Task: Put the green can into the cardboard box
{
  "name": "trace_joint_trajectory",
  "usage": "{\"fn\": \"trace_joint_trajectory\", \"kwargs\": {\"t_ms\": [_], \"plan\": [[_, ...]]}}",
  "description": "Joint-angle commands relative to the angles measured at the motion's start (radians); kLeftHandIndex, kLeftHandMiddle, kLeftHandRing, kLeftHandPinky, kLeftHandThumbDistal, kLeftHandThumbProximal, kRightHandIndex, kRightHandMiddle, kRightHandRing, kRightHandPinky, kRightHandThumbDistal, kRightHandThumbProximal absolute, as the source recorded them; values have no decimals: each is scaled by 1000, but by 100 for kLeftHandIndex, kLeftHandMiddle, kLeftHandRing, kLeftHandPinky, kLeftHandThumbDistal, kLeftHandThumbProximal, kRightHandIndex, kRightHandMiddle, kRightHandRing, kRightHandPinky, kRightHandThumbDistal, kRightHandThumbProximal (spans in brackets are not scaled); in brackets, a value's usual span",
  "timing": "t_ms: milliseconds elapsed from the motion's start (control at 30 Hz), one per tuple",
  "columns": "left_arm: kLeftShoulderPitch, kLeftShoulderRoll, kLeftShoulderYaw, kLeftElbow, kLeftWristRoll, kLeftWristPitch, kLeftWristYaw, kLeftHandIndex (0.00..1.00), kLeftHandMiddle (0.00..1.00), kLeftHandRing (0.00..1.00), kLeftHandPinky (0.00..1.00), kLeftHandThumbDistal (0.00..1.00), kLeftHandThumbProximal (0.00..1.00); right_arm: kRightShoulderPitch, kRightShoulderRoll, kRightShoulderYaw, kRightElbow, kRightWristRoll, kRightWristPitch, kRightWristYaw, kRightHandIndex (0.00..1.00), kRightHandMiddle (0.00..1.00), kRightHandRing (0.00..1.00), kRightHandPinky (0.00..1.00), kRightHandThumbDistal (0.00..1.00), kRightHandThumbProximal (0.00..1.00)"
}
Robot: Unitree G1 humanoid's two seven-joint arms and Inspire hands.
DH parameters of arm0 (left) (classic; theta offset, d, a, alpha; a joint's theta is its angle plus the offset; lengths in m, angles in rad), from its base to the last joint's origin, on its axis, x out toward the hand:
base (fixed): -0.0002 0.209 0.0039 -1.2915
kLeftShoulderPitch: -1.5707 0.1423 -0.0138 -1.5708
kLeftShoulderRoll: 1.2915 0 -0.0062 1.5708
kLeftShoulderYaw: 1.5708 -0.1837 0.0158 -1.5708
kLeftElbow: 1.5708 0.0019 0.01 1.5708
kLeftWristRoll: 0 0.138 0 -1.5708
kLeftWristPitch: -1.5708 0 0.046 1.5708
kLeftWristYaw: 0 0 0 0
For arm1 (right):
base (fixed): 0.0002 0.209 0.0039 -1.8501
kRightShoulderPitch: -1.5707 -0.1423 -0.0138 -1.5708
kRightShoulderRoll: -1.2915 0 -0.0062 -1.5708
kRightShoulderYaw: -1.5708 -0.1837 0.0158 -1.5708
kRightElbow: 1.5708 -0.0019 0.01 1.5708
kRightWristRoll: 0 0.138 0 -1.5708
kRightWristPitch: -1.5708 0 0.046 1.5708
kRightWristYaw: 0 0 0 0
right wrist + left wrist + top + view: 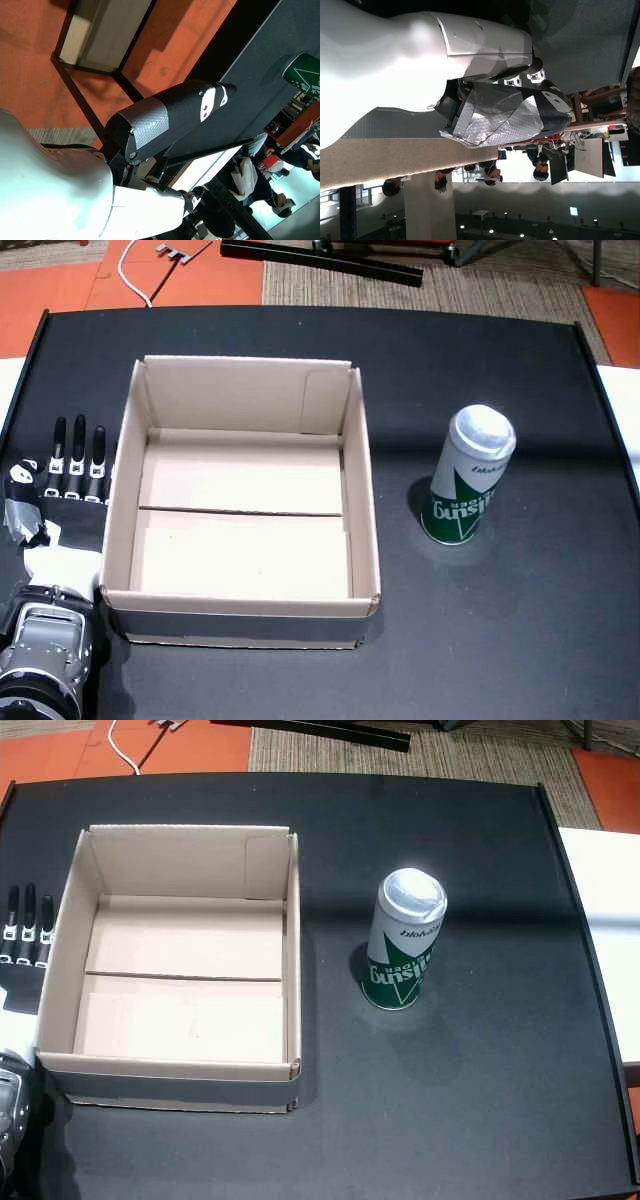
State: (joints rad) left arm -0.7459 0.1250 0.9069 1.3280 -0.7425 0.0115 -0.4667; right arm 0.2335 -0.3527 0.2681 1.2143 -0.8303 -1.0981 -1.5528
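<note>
Green and white can (467, 477) stands upright on the black surface (500, 620), silver top up, its lettering upside down in both head views. It sits to the right of the cardboard box (243, 500), well apart from it, touched by nothing. Box is open at the top, nothing inside, flaps folded flat on its floor.

Left hand (62, 485) is held flat above the surface just beside the box's left wall, black fingers (78, 450) straight and side by side, holding nothing; whether it touches the box cannot be told. Right hand (170, 120) shows only in the right wrist view, its back to the camera, off the surface edge; cannot tell how far open. A corner of the can shows beyond it.
</note>
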Motion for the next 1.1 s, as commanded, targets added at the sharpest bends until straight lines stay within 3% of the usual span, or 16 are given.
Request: {"fn": "trace_joint_trajectory", "kwargs": {"t_ms": [0,133,233,467,633,733,767,800,900,1067], "plan": [[27,-13,-5,23,13,8,32,42,44,55,70,0,78,6,-11,6,0,2,-8,-62,58,80,94,99,98,49],[28,-13,-2,23,10,9,26,43,46,57,74,0,81,4,-10,12,12,11,-8,-61,58,80,94,100,100,49],[27,-13,-5,22,13,9,26,44,47,58,73,0,82,4,-12,13,8,7,-9,-62,58,80,95,100,96,45],[26,-15,-4,22,11,5,28,42,46,57,71,0,80,6,-13,14,5,12,-8,-61,57,81,95,99,99,47],[24,-17,-3,21,10,4,31,43,46,57,71,0,80,4,-22,18,9,9,-17,-53,63,82,94,99,97,48],[22,-17,-9,20,16,-2,28,46,49,61,76,0,85,-17,-47,11,-6,47,-102,49,74,89,97,99,99,47],[21,-16,-9,20,15,-2,30,45,49,61,76,0,86,-33,-65,9,-23,50,-113,73,77,90,97,99,92,49],[19,-16,-7,21,13,-2,35,45,48,61,75,0,86,-53,-87,4,-50,51,-116,94,77,90,96,99,98,46],[16,-17,0,21,7,-2,39,43,47,59,74,0,83,-144,-160,-40,-162,109,-137,238,79,90,95,97,100,55],[9,-16,-3,20,10,2,38,44,48,60,72,0,84,-330,-198,-78,-240,355,-204,600,84,94,98,100,100,50]]}}
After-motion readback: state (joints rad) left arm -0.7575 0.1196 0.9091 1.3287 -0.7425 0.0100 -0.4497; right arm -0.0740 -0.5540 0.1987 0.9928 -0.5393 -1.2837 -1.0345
